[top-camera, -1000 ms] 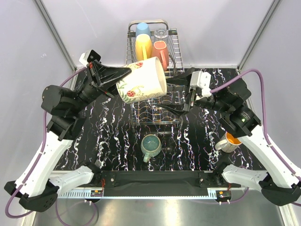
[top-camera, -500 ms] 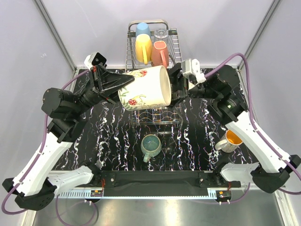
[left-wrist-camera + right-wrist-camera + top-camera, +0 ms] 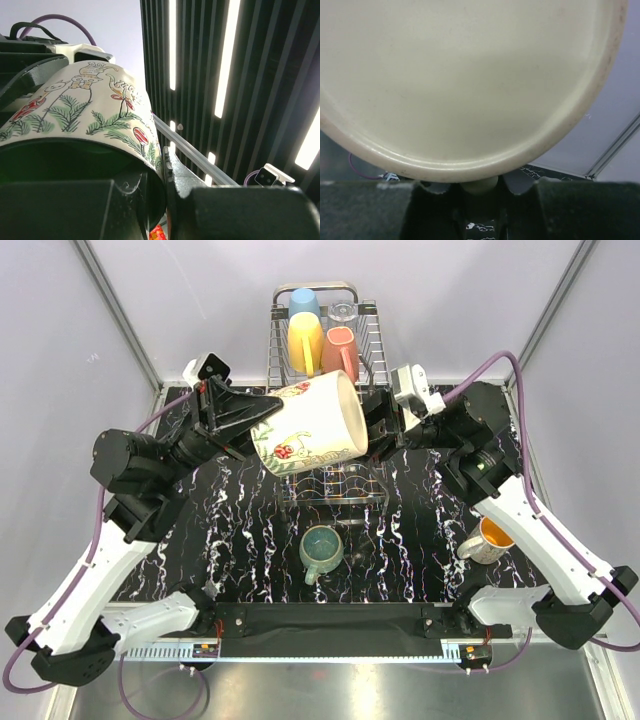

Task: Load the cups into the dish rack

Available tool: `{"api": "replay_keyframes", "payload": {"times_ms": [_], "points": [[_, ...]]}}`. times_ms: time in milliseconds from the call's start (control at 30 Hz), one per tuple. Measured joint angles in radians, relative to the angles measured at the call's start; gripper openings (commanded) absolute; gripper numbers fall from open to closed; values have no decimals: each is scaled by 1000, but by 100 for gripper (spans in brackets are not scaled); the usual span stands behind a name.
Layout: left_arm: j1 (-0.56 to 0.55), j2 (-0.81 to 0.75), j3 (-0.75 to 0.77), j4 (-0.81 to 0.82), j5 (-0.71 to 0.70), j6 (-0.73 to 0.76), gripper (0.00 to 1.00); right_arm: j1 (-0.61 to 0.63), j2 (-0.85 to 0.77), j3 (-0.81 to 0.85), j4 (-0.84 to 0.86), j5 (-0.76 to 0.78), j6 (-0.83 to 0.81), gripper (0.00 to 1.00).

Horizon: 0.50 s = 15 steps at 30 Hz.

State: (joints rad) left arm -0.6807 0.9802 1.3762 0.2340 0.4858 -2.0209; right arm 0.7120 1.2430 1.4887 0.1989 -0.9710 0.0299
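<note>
L end effector [image 3: 161, 192] is clamped on the mug [image 3: 310, 425] rim, one finger inside and one outside. R end effector [image 3: 380, 425] sits at the mug's base w/ fingers closed, gripping the mug; the base fills the R wrist view.

The mug hangs on its side in the air over the rack's [image 3: 372, 340] front, lower tier. Blue cup [image 3: 303, 302], glass [image 3: 342, 312], yellow cup [image 3: 305, 340] and pink cup [image 3: 340, 352] already sit in the rack's top basket. Teal mug [image 3: 322, 548] waits on the worktop [image 3: 230, 530] in front of the rack, and an orange-lined mug [image 3: 487, 540] front-right of it.

Step in hand is prob. a handover or steadying btwn arms before placing. Next move calls for L to let go of the rim, or for L to tip the mug mouth-down into a free rack spot.

Hidden: the mug handle and the rack wires under the mug.
</note>
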Motion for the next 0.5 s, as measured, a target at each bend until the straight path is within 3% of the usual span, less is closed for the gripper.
{"api": "replay_keyframes", "payload": {"times_ms": [67, 133, 167, 267, 333, 500], "points": [[0, -8, -16, -3, -5, -5, 19, -1, -3, -9, 0, 0, 15, 0], [0, -19, -29, -11, -13, 9, 42, 0, -6, -16, -12, 3, 36, 0], [1, -21, -32, -11, -14, 20, 66, 2, -10, -19, -25, 15, 54, 0], [0, -31, -37, -6, -14, 39, 92, 1, -27, -26, -74, 72, 83, 0], [0, -39, -44, -8, -14, 55, 98, 0, -50, -43, -104, 122, 99, 0], [21, -42, -58, -65, 1, 121, 99, 1, -134, -88, -193, 268, 112, 0]]}}
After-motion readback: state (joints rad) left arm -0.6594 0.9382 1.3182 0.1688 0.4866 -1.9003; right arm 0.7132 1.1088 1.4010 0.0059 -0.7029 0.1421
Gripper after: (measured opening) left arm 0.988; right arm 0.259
